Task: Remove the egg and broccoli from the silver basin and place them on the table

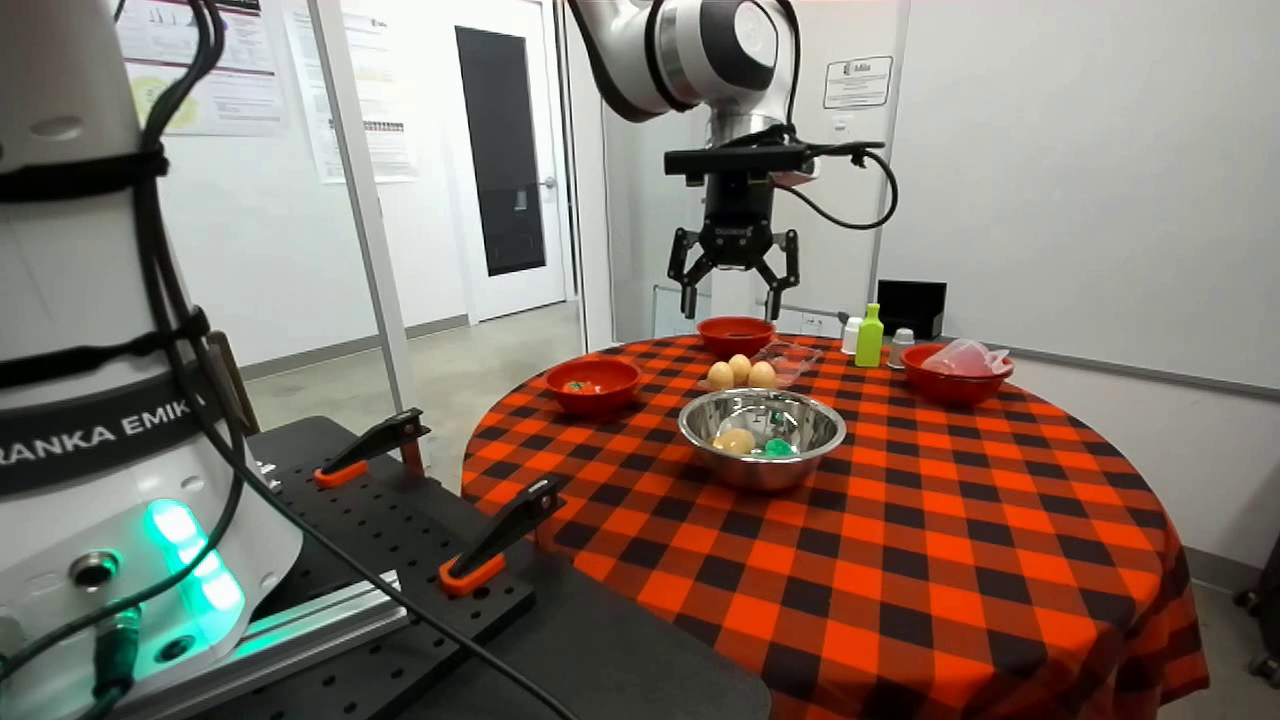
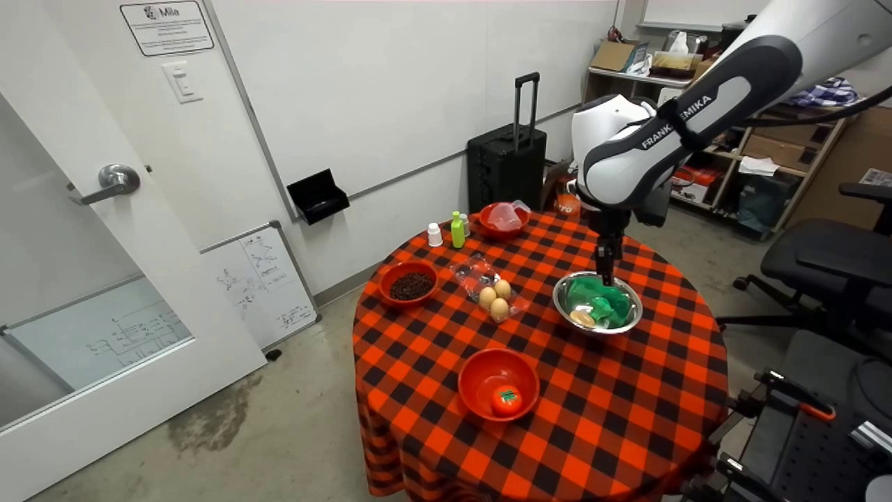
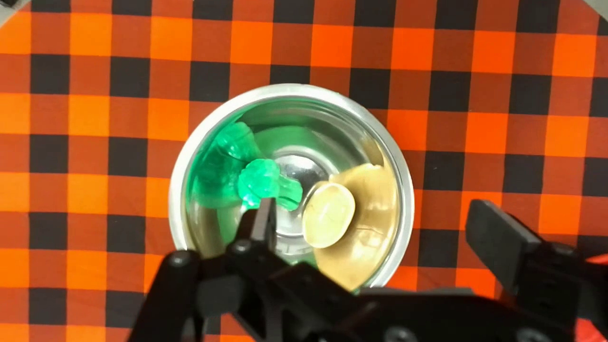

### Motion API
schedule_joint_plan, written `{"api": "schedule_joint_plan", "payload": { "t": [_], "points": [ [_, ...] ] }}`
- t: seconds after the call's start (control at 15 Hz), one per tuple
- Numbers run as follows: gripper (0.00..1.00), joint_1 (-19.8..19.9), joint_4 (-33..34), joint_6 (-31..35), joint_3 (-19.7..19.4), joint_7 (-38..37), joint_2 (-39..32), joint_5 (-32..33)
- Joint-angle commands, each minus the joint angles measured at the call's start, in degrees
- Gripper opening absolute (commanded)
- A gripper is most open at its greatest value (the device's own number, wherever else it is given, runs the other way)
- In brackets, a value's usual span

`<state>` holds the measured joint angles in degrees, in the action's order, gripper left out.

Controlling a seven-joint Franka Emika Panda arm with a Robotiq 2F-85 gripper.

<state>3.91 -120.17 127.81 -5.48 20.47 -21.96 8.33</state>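
Shiny round silver metal basin (image 3: 407, 204), upright, mid-frame in the wrist view, on a round table (image 1: 980, 540) draped in red-and-black check. Inside: bright green lumpy broccoli (image 3: 260, 178), on its side, left of centre, stalk toward lower right; smooth tan oval egg (image 3: 328, 215), just beside it, lower right of centre.

In an exterior view the camera sits just beside the robot base (image 1: 100, 510), looking at a shallow downward slant from the worktop's (image 1: 1000, 560) near edge to its far one. In an exterior view it looks down more steeply over the edge by a red bowl (image 2: 481, 373), toward the wall whiteboard (image 2: 418, 90). Both share most of the worktop. The wrist view, closest, faces almost straight down; all three share the silver basin (image 3: 289, 90).
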Motion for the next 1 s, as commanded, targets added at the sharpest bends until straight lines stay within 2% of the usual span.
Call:
{"api": "schedule_joint_plan", "payload": {
  "t": [0.0, 0.47, 0.93],
  "points": [
    [1.00, 1.39, 0.91, -0.54, 1.28, -0.36, -0.59, 0.51],
    [1.00, 2.48, 1.48, -0.54, 1.56, -0.07, -3.44, -0.25],
    [1.00, 3.27, 2.36, 4.06, 1.89, -0.86, -8.17, 0.38]
  ]
}}
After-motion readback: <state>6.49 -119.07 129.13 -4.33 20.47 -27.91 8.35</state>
